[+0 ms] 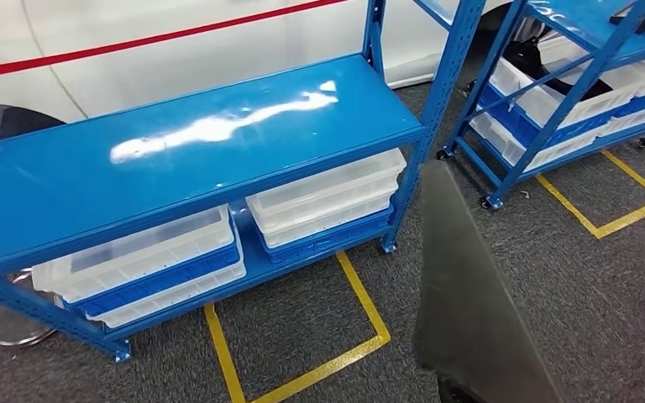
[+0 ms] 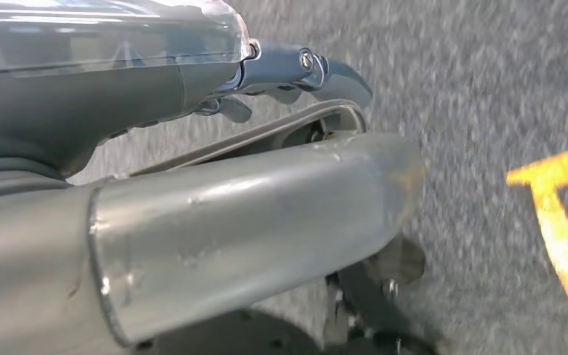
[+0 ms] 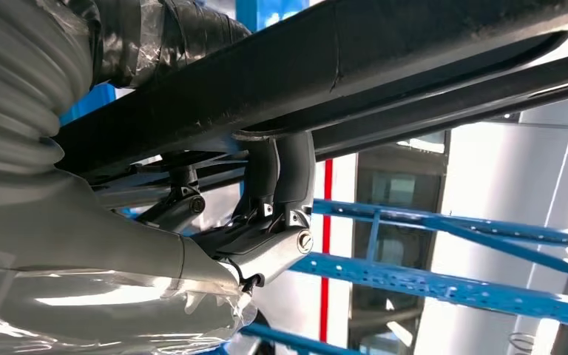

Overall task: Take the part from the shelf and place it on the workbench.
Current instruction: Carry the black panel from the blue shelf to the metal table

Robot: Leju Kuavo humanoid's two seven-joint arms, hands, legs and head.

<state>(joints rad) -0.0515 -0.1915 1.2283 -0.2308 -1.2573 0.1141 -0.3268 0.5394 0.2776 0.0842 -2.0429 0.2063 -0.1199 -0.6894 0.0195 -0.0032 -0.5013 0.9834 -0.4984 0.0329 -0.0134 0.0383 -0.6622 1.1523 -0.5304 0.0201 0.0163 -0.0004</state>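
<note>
Gripping a long, flat, matte dark part (image 3: 384,52) from beneath, the right hand (image 3: 266,222) curls its fingers around its edge. In the head view the part (image 1: 470,285) sits at five o'clock, over grey carpet (image 1: 605,285), beside the glossy blue shelf (image 1: 193,134). The left hand (image 2: 281,74) hangs over carpet, fingers open and holding nothing.

Grey carpet floor (image 1: 605,294) with yellow tape lines (image 1: 361,302), white car (image 1: 134,25) behind
</note>
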